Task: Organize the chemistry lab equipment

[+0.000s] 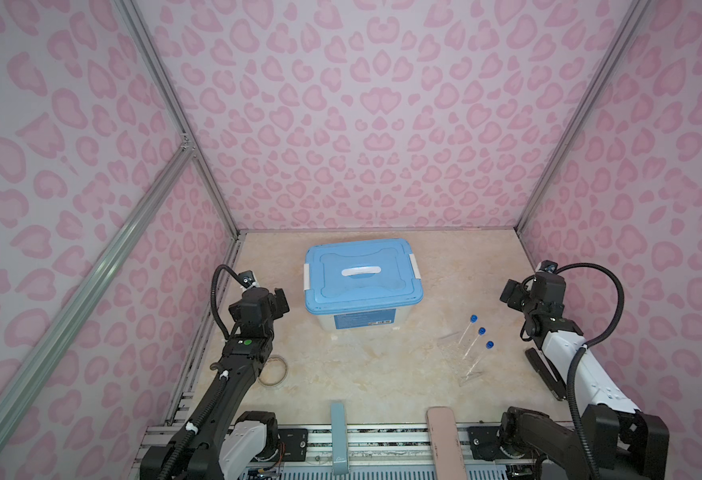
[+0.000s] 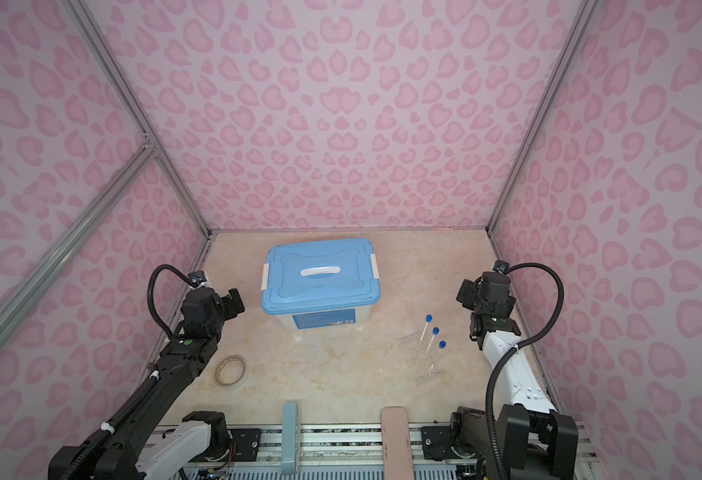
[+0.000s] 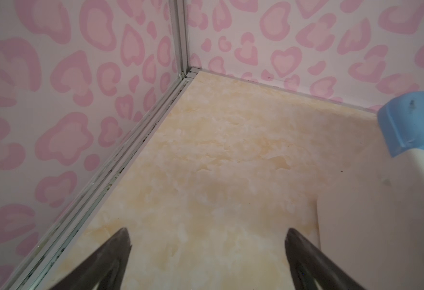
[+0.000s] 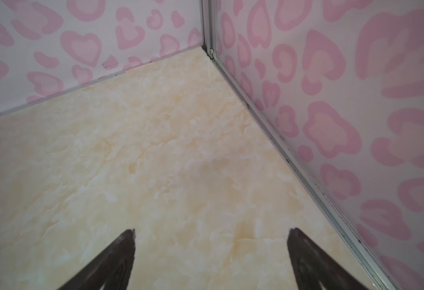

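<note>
With all jaws open and empty, the blue-capped tubes (image 1: 474,344) are seen lying nearer the right arm (image 1: 565,353), caps rearward.

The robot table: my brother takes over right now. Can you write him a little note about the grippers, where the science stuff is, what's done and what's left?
Left gripper: open, empty, beside the tub.
Right gripper: open, empty, over bare table.
Three blue-capped tubes lie on the table to the right of the tub, with faint clear pieces beside them. A round item, hard to identify, lies on the left side.
Done: nothing visibly put away; the tub's lid is on.
Left: all the loose things need sorting.
</note>
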Controlling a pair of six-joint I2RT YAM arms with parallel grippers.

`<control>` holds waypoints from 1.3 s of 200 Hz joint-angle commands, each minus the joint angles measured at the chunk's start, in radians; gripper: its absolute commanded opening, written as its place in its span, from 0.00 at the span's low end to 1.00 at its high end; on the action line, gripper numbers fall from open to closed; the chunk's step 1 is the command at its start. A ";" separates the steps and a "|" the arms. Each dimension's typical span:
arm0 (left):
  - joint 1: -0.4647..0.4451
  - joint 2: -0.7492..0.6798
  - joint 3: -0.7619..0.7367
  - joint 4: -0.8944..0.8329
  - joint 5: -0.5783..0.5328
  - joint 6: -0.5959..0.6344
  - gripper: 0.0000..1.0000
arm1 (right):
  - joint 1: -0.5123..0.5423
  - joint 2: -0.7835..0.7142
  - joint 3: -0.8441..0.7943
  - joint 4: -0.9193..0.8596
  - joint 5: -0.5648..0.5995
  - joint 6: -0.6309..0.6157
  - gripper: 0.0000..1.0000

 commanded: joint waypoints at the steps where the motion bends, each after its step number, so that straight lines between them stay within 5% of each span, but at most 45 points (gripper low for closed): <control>1: 0.000 0.033 -0.045 0.199 0.002 0.002 0.97 | -0.003 0.045 -0.048 0.179 -0.037 0.014 0.96; 65: 0.011 0.240 -0.096 0.429 0.137 0.066 0.97 | 0.120 0.186 -0.245 0.632 0.037 -0.069 0.96; 92: 0.093 0.318 -0.130 0.583 0.310 0.054 0.97 | 0.160 0.221 -0.288 0.763 0.064 -0.107 0.96; 162: 0.101 0.418 -0.150 0.774 0.379 0.172 0.97 | 0.170 0.357 -0.352 1.022 0.010 -0.137 0.96; 260: 0.124 0.468 -0.198 0.893 0.535 0.207 0.97 | 0.174 0.374 -0.324 0.987 -0.056 -0.168 0.96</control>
